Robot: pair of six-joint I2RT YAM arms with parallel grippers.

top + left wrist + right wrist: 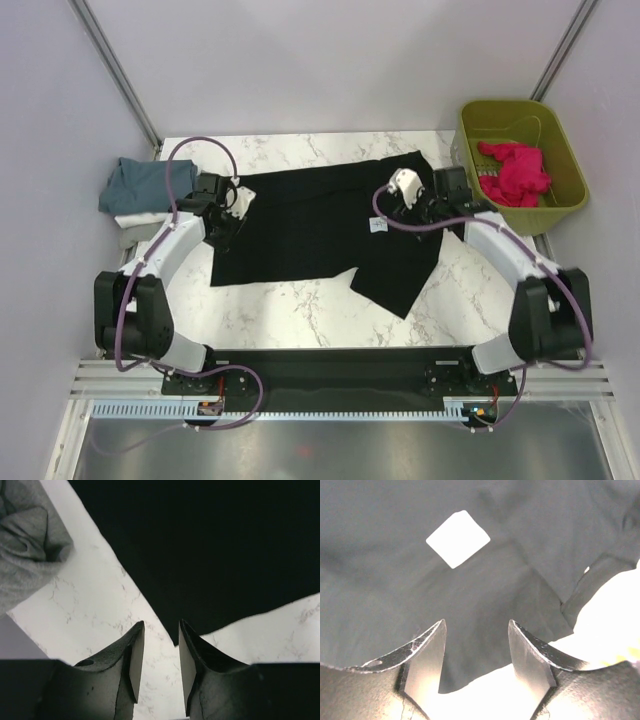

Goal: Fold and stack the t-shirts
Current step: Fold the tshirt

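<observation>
**Table** (300,310): white marble top. Bare strips ran along the near edge and the far edge. There was a bare patch at the near right, between the shirt and the right arm's base.

**Black t-shirt** (300,225): spread flat across the middle, with one part angled toward the near right. Its white label (458,538) faced up.

**Teal-blue shirt** (140,183): bunched at the table's left edge, lying on paler cloth (125,230) and apart from the black one.

**Olive-green basket** (560,150): at the far right corner, holding pink cloth (515,170).

**Left gripper** (161,625): fingers parted and gripping nothing, low at the black shirt's left edge. A corner of the hem pointed into the gap between the fingers, with bare marble on either side.

**Right gripper** (477,625): fingers spread and holding nothing, over the shirt's right part. The label lay just ahead of the fingers, and the cloth's edge and bright table lay to its right.
</observation>
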